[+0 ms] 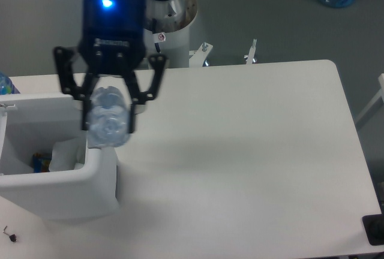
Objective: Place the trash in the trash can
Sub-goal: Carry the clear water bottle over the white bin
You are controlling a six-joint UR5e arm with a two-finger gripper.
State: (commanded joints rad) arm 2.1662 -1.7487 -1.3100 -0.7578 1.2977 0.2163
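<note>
The gripper is tilted above the right rim of the trash can, its fingers closed on a clear crushed bottle. A white wad is seen inside the trash can, which stands on the white surface.

Legible text: none confirmed. Gripper housing carries one line of pale lettering just below its lit blue lamp; too blurred to read. Small round red-and-white sticker on the arm base, right of the gripper housing; symbol not resolvable.
</note>
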